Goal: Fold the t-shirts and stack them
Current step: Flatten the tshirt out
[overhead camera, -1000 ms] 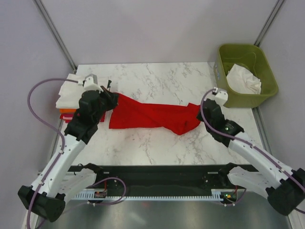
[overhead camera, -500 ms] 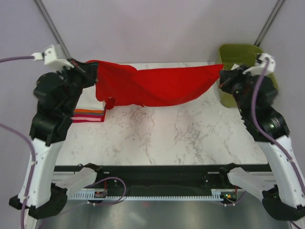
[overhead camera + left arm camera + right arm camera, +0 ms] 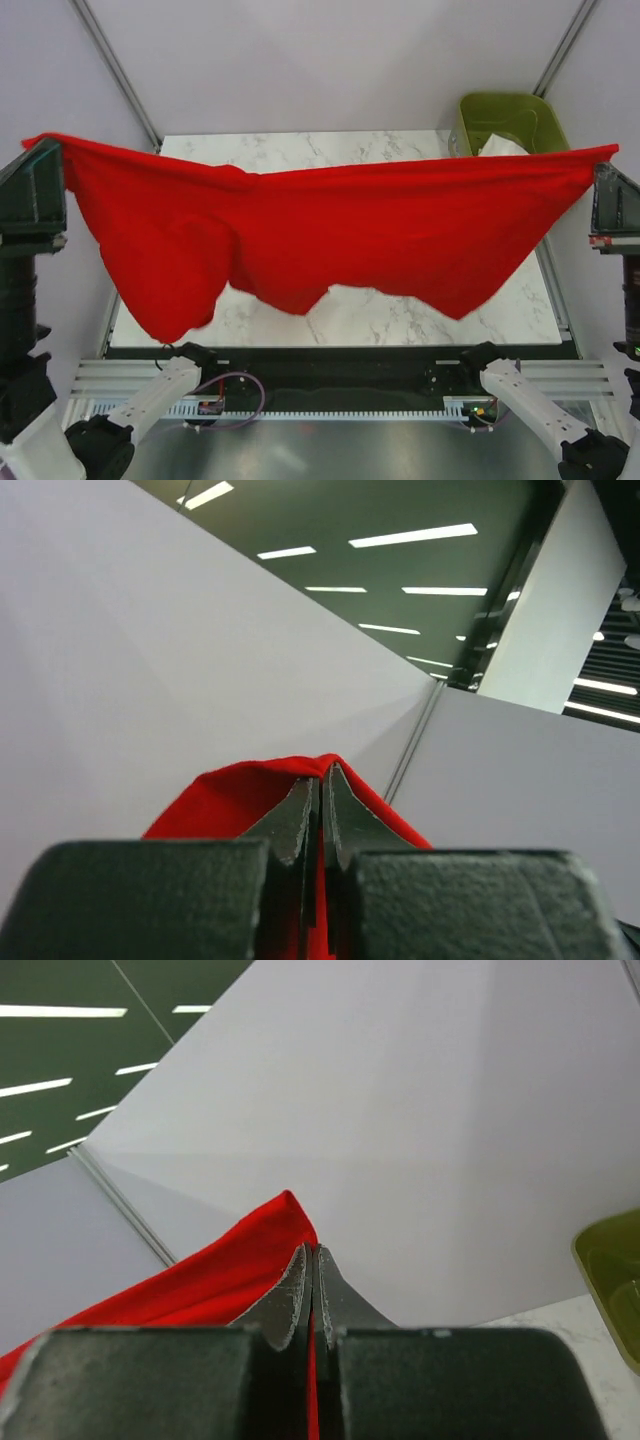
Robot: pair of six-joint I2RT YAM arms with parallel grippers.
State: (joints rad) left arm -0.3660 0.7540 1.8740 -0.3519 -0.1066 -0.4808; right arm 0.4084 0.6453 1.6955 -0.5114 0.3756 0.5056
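Note:
A bright red t-shirt (image 3: 330, 230) hangs stretched wide in the air above the marble table (image 3: 350, 150), close under the top camera. My left gripper (image 3: 48, 150) is shut on its left top corner and my right gripper (image 3: 600, 160) is shut on its right top corner. The left wrist view looks up at the wall, with red cloth (image 3: 240, 790) pinched in the left gripper (image 3: 322, 780). In the right wrist view, red cloth (image 3: 220, 1275) runs off to the left of the shut right gripper (image 3: 312, 1255). The hanging shirt hides any other t-shirts on the table.
An olive-green bin (image 3: 505, 115) stands off the table's far right corner, with white cloth (image 3: 505, 147) showing inside it. The bin's rim (image 3: 610, 1250) shows at the right edge of the right wrist view. Grey walls enclose the back and both sides.
Both arms have risen further above the table and moved apart. The red shirt went from being held bunched low over the table to hanging spread out high in the air.

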